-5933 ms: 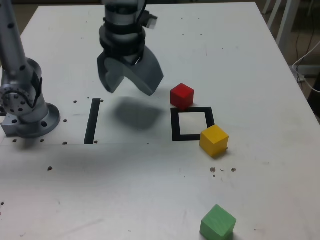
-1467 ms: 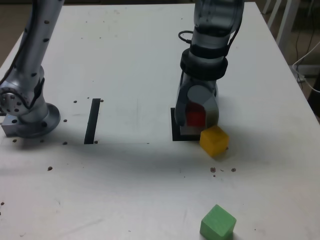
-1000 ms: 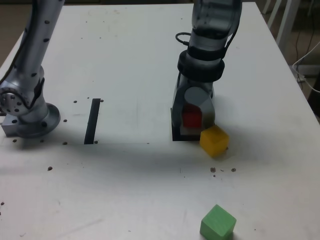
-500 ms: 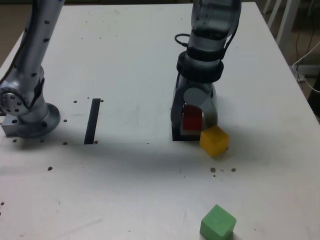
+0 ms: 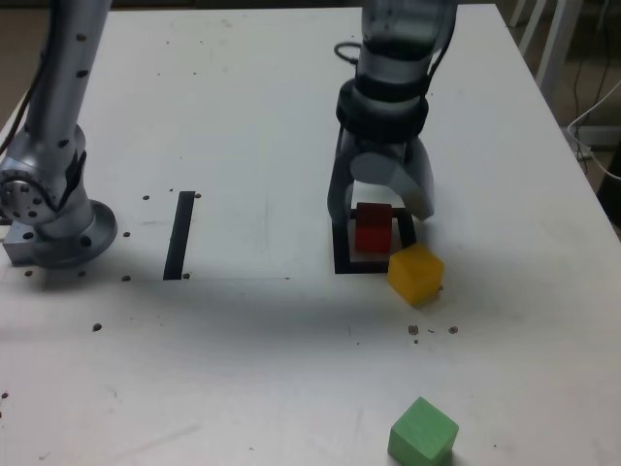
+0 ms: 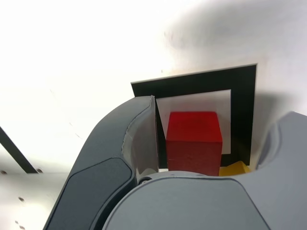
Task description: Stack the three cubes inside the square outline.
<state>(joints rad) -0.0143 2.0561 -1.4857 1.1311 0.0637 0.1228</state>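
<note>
The red cube [image 5: 373, 228] stands on the table inside the square outline [image 5: 342, 254], a black frame with a white centre. My gripper [image 5: 380, 214] hangs just above it, open, with a finger on either side and neither touching the cube. In the wrist view the red cube [image 6: 194, 141] sits on the white centre of the square outline [image 6: 192, 81], between the spread fingers of the gripper [image 6: 223, 108]. The yellow cube [image 5: 415, 275] rests against the outline's near right corner; a sliver of the yellow cube [image 6: 233, 168] shows at the wrist. The green cube [image 5: 423, 432] lies alone near the table's front edge.
A straight black strip [image 5: 179, 233] lies on the table at the exterior view's left. The arm's grey base [image 5: 49, 218] is bolted at the far left. Small dark specks dot the white tabletop [image 5: 272, 369]. Chair legs and a cable show beyond the right edge.
The jaws have spread apart and let go of the red cube, which now stands free in the outline. The gripper has risen slightly.
</note>
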